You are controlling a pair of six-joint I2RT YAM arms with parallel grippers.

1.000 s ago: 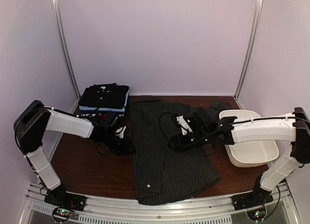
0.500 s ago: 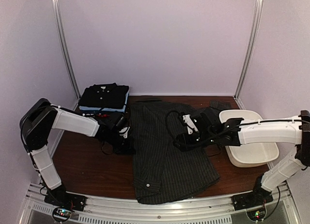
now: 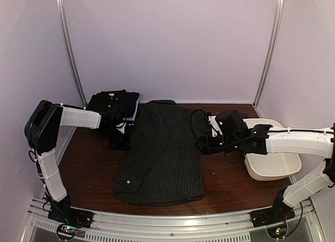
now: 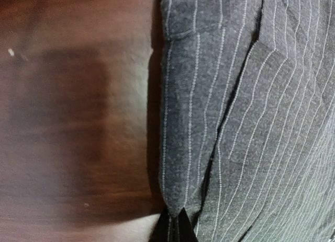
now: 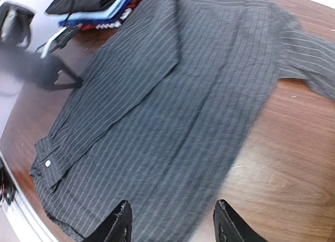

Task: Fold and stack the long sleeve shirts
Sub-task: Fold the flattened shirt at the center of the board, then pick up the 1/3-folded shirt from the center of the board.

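A charcoal pinstripe shirt (image 3: 165, 156) lies flat across the middle of the table, with a white button on the cuff at its near left (image 3: 127, 182). My left gripper (image 3: 125, 135) is at the shirt's far left edge, and in the left wrist view (image 4: 175, 223) it is shut on a fold of that cloth (image 4: 188, 122). My right gripper (image 3: 201, 145) hovers over the shirt's right edge, open and empty. In the right wrist view (image 5: 172, 226) its fingertips (image 5: 121, 221) straddle the striped cloth (image 5: 172, 111) where it meets bare wood. A stack of folded shirts (image 3: 112, 105), black over light blue, sits at the back left.
A white plastic tub (image 3: 272, 161) stands at the right, under my right forearm. The folded stack also shows in the right wrist view (image 5: 94, 4), just beyond my left arm (image 5: 36, 69). Bare brown wood (image 3: 89, 171) lies left of the shirt.
The pinstripe shirt has slid left and now lies narrower. My left gripper has moved back toward the stack, still holding the shirt's edge. My right gripper has shifted right to the shirt's right edge.
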